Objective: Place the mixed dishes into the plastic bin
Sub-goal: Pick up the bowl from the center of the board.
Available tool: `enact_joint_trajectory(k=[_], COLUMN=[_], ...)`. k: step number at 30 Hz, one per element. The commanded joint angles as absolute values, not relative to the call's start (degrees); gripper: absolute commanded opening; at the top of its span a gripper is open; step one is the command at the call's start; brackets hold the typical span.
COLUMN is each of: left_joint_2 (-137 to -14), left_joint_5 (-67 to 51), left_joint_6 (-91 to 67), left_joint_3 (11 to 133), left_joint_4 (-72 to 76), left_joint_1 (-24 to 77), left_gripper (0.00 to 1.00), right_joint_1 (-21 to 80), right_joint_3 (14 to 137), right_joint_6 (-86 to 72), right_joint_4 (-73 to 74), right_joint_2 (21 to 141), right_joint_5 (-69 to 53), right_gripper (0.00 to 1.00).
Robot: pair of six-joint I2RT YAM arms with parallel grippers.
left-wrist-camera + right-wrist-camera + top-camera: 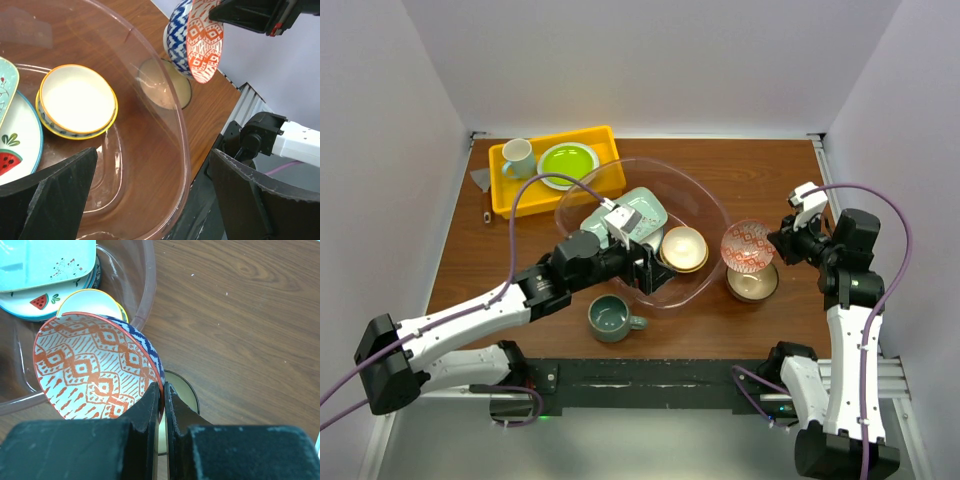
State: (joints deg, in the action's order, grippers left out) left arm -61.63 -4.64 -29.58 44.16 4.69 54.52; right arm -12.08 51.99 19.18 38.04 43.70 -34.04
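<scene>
Nearest us we see the grey-green mug [613,319] upright on the table [770,170], just outside the near rim of the plastic bin [712,205]. Just past it, the left gripper [650,272] hangs over the bin's near edge with its claw spread wide and nothing in it. To the right, the right gripper [162,400] has its claw pinched tight on the rim of the red-patterned bowl [95,370]. That bowl is tipped on edge just beside the bin's right rim and above a cream-lined bowl [752,284] on the table. Inside the bin we find a yellow-rimmed bowl [76,102], with the pale-green tray [638,212] lying on a watermelon plate [37,307] behind it. Farthest off, at the back left, a yellow tray [510,195] holds a lime-green plate [568,160] and a pale mug [518,157].
</scene>
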Motion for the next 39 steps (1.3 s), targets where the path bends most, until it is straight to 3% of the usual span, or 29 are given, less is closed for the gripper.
enact_joint_trajectory(k=[1, 15, 39], left_joint_2=[-62.9, -67.1, -69.1], left_joint_5=[-0.9, 7.2, 11.0], left_joint_6=[-29.6, -28.7, -28.2], left_joint_3=[48.2, 51.9, 53.6], left_joint_4=[7.0, 5.5, 5.2], left_joint_1=[56.7, 62.7, 65.7], left_gripper=[1.0, 1.0, 1.0], right_joint_1=[-12.5, -12.6, -12.7], right_joint_3=[51.8, 51.6, 51.7], right_joint_6=[17.8, 17.6, 17.6], right_joint_4=[33.7, 33.5, 33.6], right_joint_2=[42.5, 42.5, 42.9], right_joint_5=[-35.9, -36.2, -36.7], right_gripper=[0.0, 0.0, 0.0])
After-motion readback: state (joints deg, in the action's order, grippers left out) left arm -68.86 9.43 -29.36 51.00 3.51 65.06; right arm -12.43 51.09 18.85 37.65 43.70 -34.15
